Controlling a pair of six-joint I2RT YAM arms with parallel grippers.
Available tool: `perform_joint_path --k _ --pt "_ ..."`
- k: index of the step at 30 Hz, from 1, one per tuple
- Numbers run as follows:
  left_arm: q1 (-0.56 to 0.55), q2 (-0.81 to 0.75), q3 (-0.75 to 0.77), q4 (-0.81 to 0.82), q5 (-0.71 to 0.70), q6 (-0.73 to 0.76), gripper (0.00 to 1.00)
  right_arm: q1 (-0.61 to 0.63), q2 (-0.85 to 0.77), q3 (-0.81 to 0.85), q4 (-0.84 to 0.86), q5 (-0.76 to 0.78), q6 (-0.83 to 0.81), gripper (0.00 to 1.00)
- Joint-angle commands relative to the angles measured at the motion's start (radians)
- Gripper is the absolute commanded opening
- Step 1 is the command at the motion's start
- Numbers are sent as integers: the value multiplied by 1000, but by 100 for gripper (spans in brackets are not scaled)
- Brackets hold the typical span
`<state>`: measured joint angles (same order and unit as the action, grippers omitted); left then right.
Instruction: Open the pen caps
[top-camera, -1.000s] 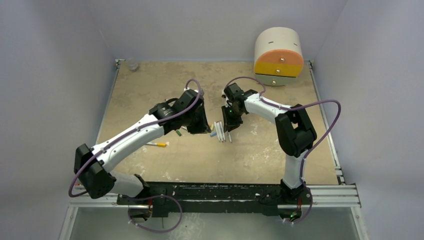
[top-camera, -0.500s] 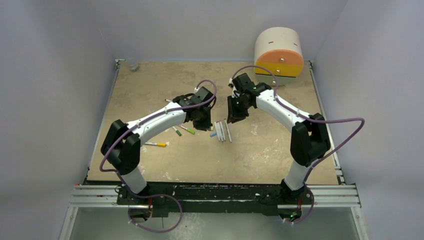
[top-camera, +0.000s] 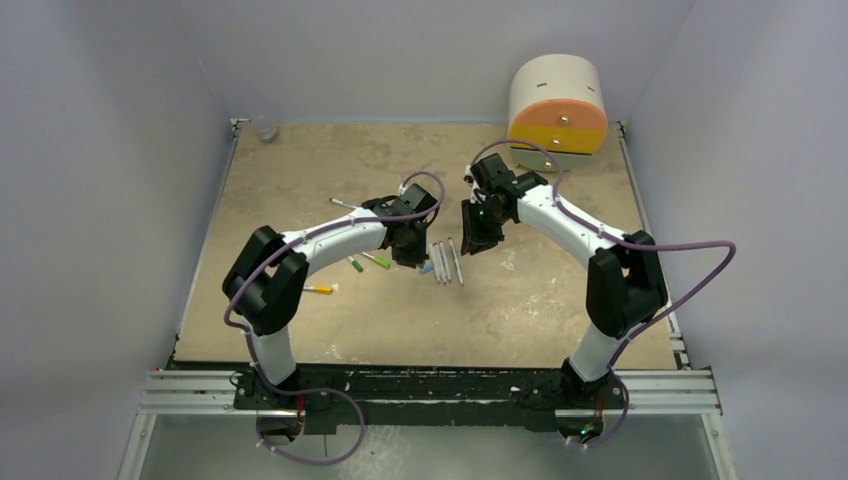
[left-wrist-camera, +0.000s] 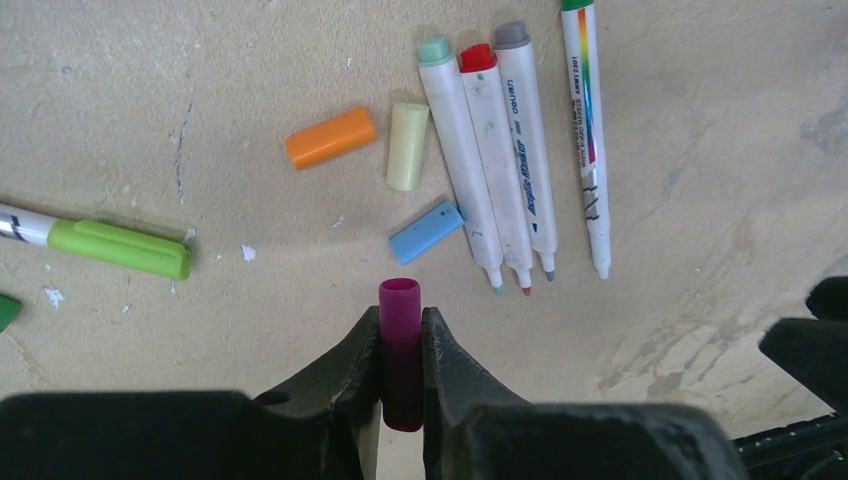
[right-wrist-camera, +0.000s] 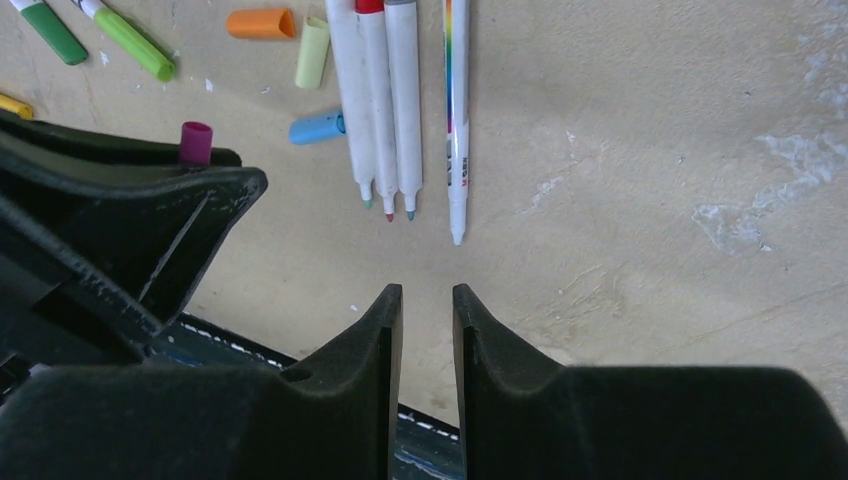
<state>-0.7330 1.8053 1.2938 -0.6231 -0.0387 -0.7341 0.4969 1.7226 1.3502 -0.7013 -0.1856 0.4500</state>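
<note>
The left hand is closed narrow on a magenta cap, which stands between its fingers with no pen in it, held over the worktop. The right hand hovers close by with only a slim gap between its fingers and nothing in that gap.

Four pens lie side by side just ahead of the left hand, all with bare tips. Three of them are packed together and the rainbow-striped one is a little apart. Three loose caps lie beside them: an orange cap, a pale yellow cap and a blue cap, the blue one just beside the nearest pen.

With the one in the left hand, that makes four caps off and four pens open, so the job looks roughly half done, and the held cap is not yet set down.

On the left side a lime-green pen, a dark green pen and a yellow-ended pen appear to have their caps on. One more pen lies beyond the left arm, too small to tell whether it is capped
</note>
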Motion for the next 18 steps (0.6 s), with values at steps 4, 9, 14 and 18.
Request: perform_joint_path --k 4,9,14,18 --pt "7 49 9 56 -20 39 18 -4 -73 -37 3 -27 16 27" --pt "9 63 20 51 -28 42 26 -3 -82 -58 14 -38 17 27" --pt "10 63 48 21 -30 36 27 -4 -82 -59 20 -42 18 27" --pt "10 21 124 -80 -69 25 32 -6 -77 -53 21 -41 16 27"
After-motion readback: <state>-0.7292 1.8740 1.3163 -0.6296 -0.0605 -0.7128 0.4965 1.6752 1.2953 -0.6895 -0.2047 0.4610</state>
